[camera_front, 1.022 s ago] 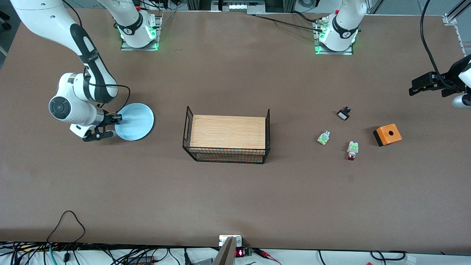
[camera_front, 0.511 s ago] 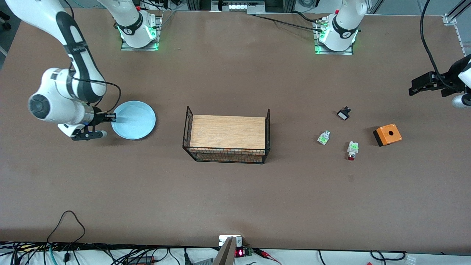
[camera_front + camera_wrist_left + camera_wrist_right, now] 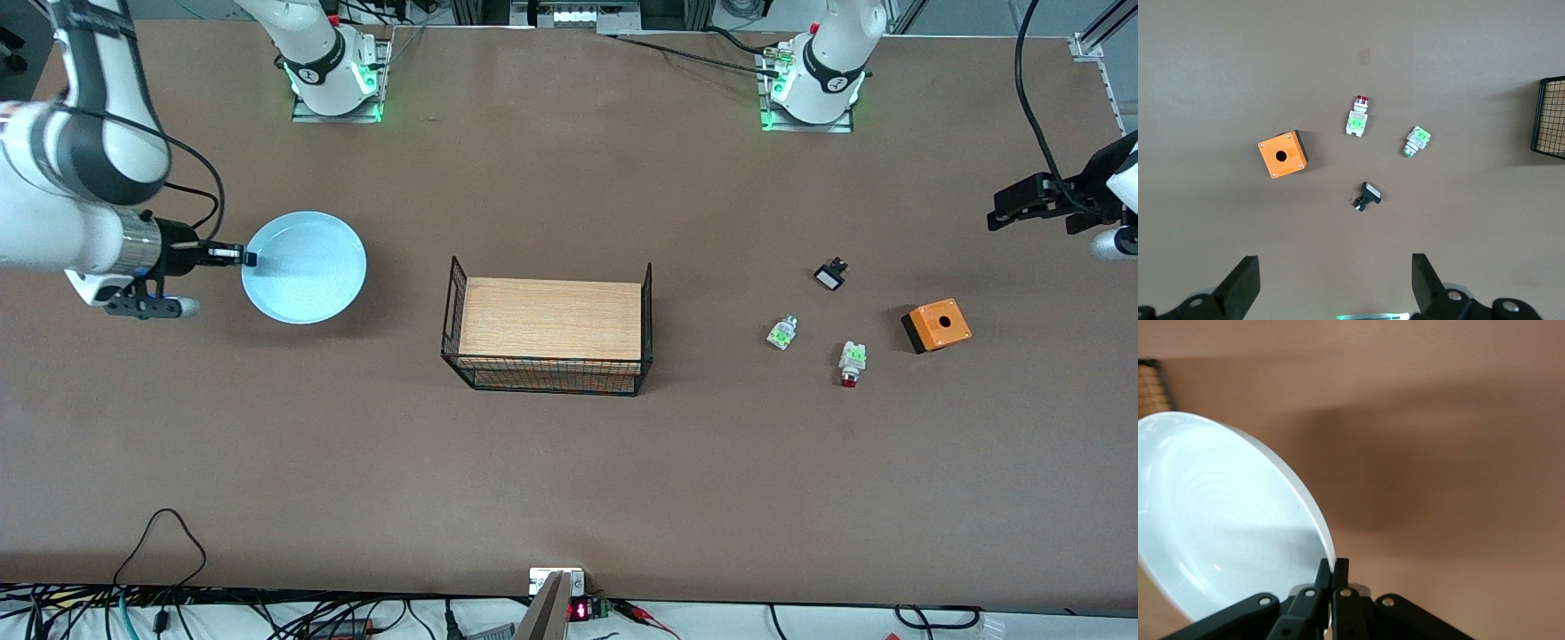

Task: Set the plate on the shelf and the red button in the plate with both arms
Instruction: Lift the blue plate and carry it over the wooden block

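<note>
Big matte brown table [image 3: 569, 480], cables hanging along the edge nearest the front camera. The right gripper [image 3: 247, 259] has its fingers pinched tight on the rim of the plate [image 3: 307, 267], a smooth, shallow, light blue round, carried above the table toward the right arm's end. The left gripper [image 3: 1331, 283] waits up high with jaws spread wide. Below it on the table: the red button [image 3: 851, 363], a white-green switch part [image 3: 781, 332] and an orange box [image 3: 936, 325].

Brown matte table [image 3: 569, 480] — evenly lit; tangled cables [image 3: 160, 613] along white strip at near edge.
</note>
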### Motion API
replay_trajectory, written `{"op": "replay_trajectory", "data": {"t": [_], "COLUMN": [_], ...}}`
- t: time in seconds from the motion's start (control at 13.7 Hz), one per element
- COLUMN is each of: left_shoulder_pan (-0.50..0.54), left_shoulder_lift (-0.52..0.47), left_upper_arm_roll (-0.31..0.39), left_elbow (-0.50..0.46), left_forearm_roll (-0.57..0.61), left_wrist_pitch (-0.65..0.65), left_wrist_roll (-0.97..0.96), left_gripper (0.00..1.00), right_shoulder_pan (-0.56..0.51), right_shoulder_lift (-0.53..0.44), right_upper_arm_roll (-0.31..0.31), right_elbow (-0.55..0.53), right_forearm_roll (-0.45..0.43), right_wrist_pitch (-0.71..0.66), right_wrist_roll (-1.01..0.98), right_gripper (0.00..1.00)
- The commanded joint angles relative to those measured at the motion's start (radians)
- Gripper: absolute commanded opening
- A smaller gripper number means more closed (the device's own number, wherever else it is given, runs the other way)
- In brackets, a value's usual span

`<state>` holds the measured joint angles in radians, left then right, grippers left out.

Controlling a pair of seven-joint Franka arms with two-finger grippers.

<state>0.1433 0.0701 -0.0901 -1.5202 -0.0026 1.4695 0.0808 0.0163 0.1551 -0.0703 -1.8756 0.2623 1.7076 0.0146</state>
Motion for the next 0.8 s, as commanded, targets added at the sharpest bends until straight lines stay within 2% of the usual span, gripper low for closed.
{"op": "replay_trajectory", "data": {"t": [0.0, 0.22, 0.37, 0.44, 0.51, 0.73], "left_shoulder_pan": [-0.007, -0.007, -0.005, -0.007, -0.008, -0.011], "left_shoulder_lift": [-0.009, -0.003, -0.003, -0.001, 0.000, 0.002], "left_upper_arm_roll": [-0.005, -0.004, -0.002, -0.004, -0.005, -0.005], "left_elbow": [0.008, 0.008, 0.009, 0.008, 0.008, 0.009], "left_forearm_roll": [0.015, 0.015, 0.015, 0.015, 0.016, 0.016], "left_wrist_pitch": [-0.025, -0.021, -0.021, -0.020, -0.017, -0.015], "left_wrist_roll": [0.008, 0.008, 0.008, 0.008, 0.008, 0.008], "left_gripper": [1.00, 1.00, 1.00, 1.00, 1.00, 1.00], "right_shoulder_pan": [0.039, 0.109, 0.145, 0.171, 0.203, 0.295], "right_shoulder_lift": [-0.012, -0.017, -0.017, -0.015, -0.014, 0.004], "right_upper_arm_roll": [0.003, 0.042, 0.082, 0.104, 0.122, 0.127], "right_elbow": [0.120, 0.243, 0.277, 0.288, 0.291, 0.289], "right_forearm_roll": [0.055, 0.081, 0.165, 0.170, 0.169, 0.169], "right_wrist_pitch": [-0.132, -0.226, -0.218, -0.209, -0.176, -0.028], "right_wrist_roll": [0.189, 0.464, 0.722, 0.831, 0.911, 1.086], "right_gripper": [0.00, 0.00, 0.00, 0.00, 0.00, 0.00]}}
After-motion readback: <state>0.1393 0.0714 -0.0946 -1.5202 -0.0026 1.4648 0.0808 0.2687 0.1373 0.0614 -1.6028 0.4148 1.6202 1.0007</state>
